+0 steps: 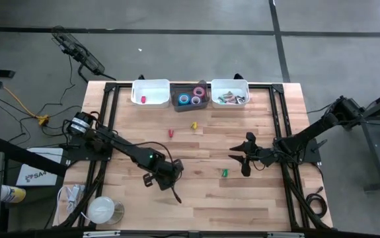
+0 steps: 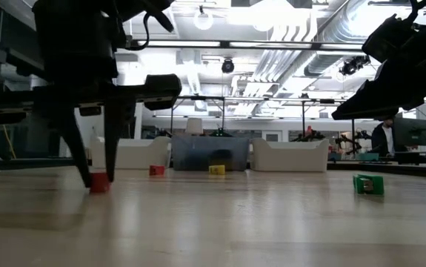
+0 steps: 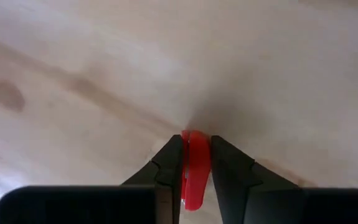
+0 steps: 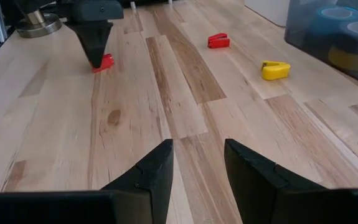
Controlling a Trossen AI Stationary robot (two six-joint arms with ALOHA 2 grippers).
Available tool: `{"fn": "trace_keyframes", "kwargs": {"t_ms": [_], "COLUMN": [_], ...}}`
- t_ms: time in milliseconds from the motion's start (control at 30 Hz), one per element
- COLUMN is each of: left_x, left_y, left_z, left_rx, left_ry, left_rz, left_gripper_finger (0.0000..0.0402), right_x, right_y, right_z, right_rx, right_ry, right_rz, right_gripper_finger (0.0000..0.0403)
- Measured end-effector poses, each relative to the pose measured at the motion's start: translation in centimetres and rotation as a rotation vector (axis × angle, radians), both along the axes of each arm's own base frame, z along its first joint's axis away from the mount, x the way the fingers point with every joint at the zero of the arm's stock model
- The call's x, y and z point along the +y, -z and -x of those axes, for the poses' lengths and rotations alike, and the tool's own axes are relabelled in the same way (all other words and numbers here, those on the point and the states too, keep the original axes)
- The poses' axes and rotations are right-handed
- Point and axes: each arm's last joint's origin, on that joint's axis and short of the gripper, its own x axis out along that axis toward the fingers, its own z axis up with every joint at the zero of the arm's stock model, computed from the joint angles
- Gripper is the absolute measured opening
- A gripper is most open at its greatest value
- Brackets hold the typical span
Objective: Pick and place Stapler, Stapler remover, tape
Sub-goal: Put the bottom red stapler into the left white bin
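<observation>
Left gripper [image 3: 195, 163] holds the small red piece [image 3: 194, 168] on the table [image 3: 104, 74].
Its jaws sit narrow, one each side, long axis between them; right gripper [image 4: 198, 163] waits half-open, well apart.

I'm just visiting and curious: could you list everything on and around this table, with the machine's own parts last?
Table: one, light wood.
Bins: two white, one grey, far edge.
Tape rolls: several, blue, pink and purple, in the grey bin.
Small red piece: one, between the left gripper's fingers, on the table.
Small red piece: one, mid-table.
Small yellow piece: one, near the grey bin.
Small green piece: one, by the right gripper.
Left gripper: dark, closed on the red piece.
Right gripper: dark, above the table, holding nothing.
</observation>
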Motion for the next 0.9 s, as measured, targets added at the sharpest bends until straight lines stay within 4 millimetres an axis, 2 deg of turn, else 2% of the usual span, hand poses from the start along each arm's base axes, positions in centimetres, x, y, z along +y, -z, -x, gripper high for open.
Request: {"fn": "trace_keyframes", "kwargs": {"t_ms": [233,333,500,900], "left_x": [0.5,1.5,4.2,12.4], "left_y": [-0.7,-1.3,-2.2,-3.5], "left_z": [-0.2,-0.5,-1.1,-1.3], "left_rx": [-0.01,0.006,0.053,0.164], "left_ry": [-0.061,-0.103,-0.2,-0.431], "left_rz": [-0.155,-0.221,-0.31,-0.322], "left_gripper_finger": [0.006,0.006,0.006,0.006], "right_x": [0.0,0.0,0.0,0.0], "right_y": [0.0,0.1,0.1,0.1], "right_z": [0.0,0.0,0.0,0.0], "right_rx": [0.004,0.006,0.007,0.01], "right_ry": [-0.002,-0.002,-0.003,-0.013], "right_rz": [0.001,0.002,0.002,-0.003], "right_gripper_finger": [0.0136,0.0136,0.0136,0.0136]}}
